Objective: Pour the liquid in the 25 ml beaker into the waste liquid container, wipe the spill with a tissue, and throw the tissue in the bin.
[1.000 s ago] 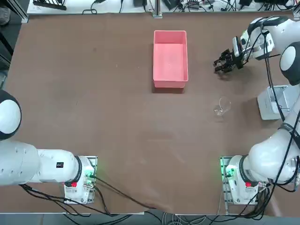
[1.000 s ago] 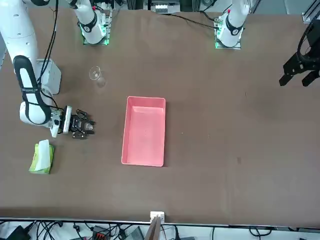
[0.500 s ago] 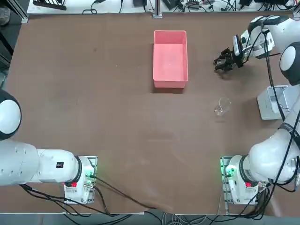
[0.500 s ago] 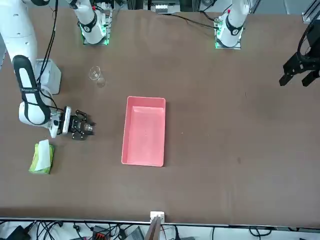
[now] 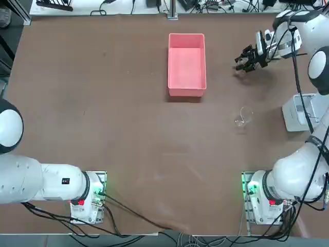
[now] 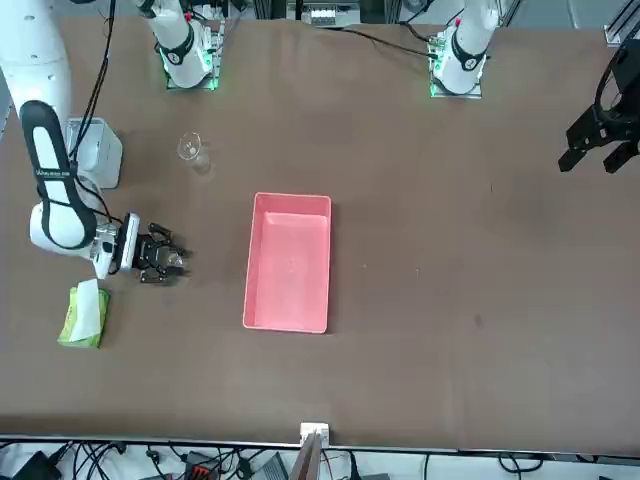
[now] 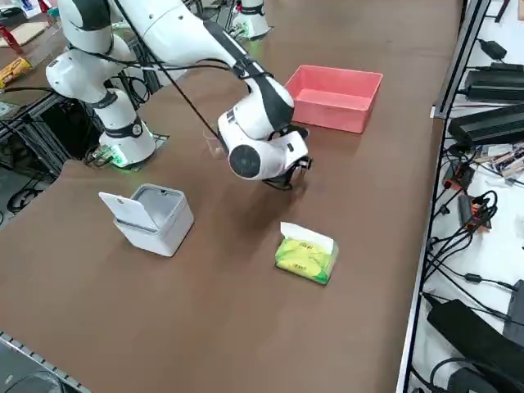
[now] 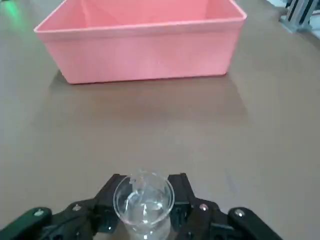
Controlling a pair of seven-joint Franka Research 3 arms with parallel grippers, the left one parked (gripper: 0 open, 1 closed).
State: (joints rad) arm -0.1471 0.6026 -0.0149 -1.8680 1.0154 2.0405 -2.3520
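Clear glass sits pinched between the black fingers of the right gripper (image 8: 144, 210): the 25 ml beaker (image 8: 144, 202), upright, rim open. The gripper hangs above the brown table (image 5: 128, 128), well to the right-arm side of the pink waste liquid container (image 5: 186, 64), which faces it across bare tabletop. Nearer the arm's base, a larger beaker (image 5: 243, 117) stands alone. Beyond it sit the light grey bin (image 7: 151, 217), lid raised, and a yellow-green tissue pack (image 7: 306, 254).
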